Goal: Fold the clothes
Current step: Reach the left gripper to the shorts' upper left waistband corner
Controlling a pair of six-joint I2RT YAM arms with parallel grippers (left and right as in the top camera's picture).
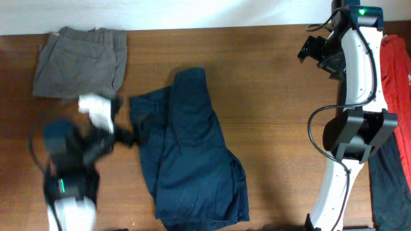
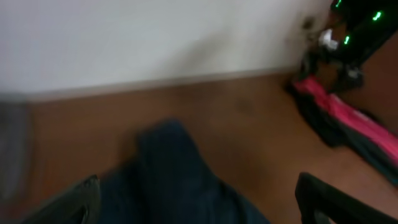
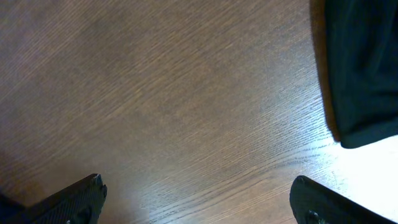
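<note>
Both stand spread, holding nothing: left end effector (image 2: 198,208) over the navy trousers (image 1: 192,154) mid-table (image 1: 270,96), right end effector (image 3: 199,202) over bare wood. Grey-khaki trousers (image 1: 80,61) lie far left, with the red garment (image 1: 398,77) and black garment (image 1: 392,186) at the right edge.

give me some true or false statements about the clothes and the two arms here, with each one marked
1. The navy trousers lie spread out near the middle of the table. True.
2. The grey-khaki trousers are stacked on the navy trousers. False: they lie apart from them, at the far left corner.
3. The jaws of the left arm stand open. True.
4. The jaws of the right arm are shut on the red garment. False: they are open over bare wood, and the red garment lies at the right edge of the table.
</note>
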